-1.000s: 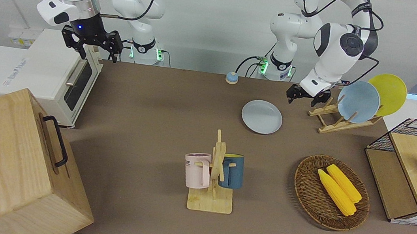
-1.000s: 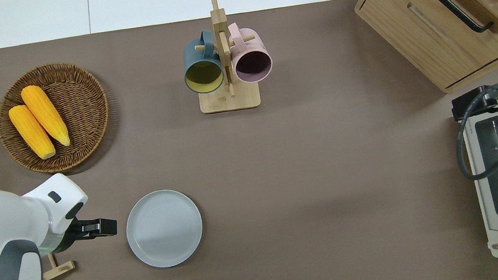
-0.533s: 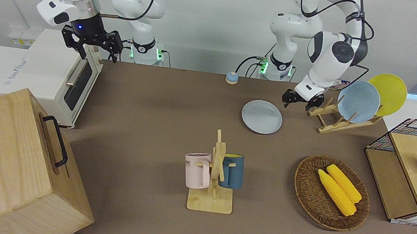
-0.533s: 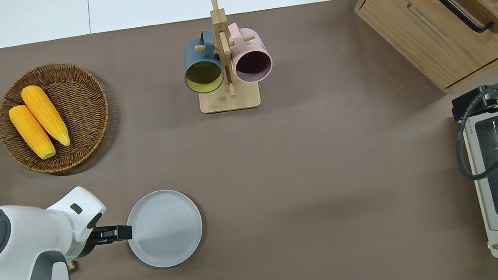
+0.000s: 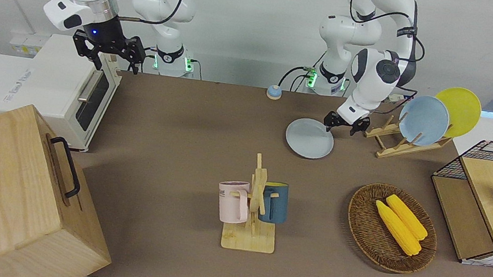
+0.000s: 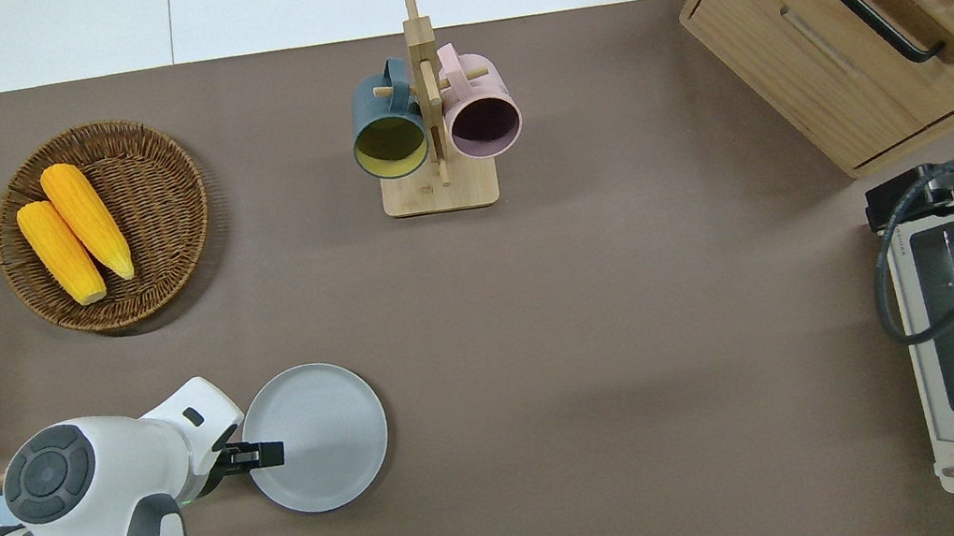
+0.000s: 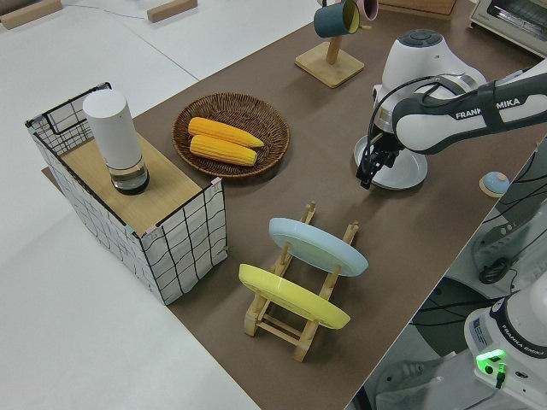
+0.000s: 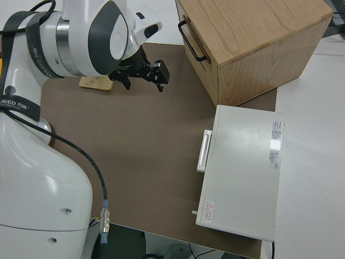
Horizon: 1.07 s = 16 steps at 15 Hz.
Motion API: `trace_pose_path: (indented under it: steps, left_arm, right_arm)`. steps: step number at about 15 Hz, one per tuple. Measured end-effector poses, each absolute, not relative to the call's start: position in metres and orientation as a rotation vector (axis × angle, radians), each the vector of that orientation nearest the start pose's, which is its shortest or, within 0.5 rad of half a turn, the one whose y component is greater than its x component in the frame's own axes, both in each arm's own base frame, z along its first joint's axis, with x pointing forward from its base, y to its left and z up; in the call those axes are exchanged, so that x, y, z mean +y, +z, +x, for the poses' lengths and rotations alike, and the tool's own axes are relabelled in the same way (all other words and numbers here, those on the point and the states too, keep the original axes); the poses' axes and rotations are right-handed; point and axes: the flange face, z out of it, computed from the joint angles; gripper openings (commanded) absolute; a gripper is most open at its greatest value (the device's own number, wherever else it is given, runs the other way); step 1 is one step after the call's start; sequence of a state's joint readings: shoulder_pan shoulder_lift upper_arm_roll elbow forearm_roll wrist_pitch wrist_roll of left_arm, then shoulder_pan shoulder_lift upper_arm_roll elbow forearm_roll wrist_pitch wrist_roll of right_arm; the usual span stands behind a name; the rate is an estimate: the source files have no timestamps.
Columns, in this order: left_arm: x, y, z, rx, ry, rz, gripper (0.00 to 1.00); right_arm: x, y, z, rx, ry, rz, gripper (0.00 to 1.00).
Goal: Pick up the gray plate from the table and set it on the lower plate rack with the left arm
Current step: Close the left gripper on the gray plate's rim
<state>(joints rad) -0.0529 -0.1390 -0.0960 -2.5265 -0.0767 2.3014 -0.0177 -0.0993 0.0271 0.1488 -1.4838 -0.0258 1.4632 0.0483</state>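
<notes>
Gray plate [image 6: 322, 433] flat on table [image 6: 631, 283], left gripper [image 6: 264, 453] seemingly over its rim.

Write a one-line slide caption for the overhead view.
Left gripper reaches over the rim of the gray plate on the table; right arm parked.

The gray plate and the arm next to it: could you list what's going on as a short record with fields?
plate: gray plate lies flat on the table
left tool: left tool over the plate's edge toward the left arm's end, open
rack: rack holds a blue plate and a yellow plate, slots nearer the plate free
right arm: parked
task stage: plate not yet gripped
</notes>
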Motion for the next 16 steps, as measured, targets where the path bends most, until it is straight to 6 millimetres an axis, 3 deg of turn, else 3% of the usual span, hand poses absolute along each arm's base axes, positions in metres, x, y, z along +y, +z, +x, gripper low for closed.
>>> trace_pose_path:
  steps: [5,10,11,12,16]
  left_arm:
    - [-0.085,0.308,0.435,0.097,0.113,-3.171,1.00]
    - [-0.088,0.295,0.438,0.089,0.104,-3.173,0.96]
    - [-0.088,0.293,0.438,0.088,0.108,-3.173,0.89]
    - [-0.088,0.292,0.438,0.087,0.111,-3.172,0.75]
    - [-0.088,0.291,0.438,0.086,0.111,-3.172,0.08]
  right_arm:
    - [0.023,0.641,0.552,0.001,0.073,-3.165,0.983]
    - [0.023,0.641,0.552,0.001,0.073,-3.165,0.983]
    - [0.023,0.641,0.552,0.001,0.073,-3.165,0.983]
    - [0.023,0.641,0.552,0.001,0.073,-3.165,0.983]
    - [0.023,0.641,0.552,0.001,0.073,-3.165,0.983]
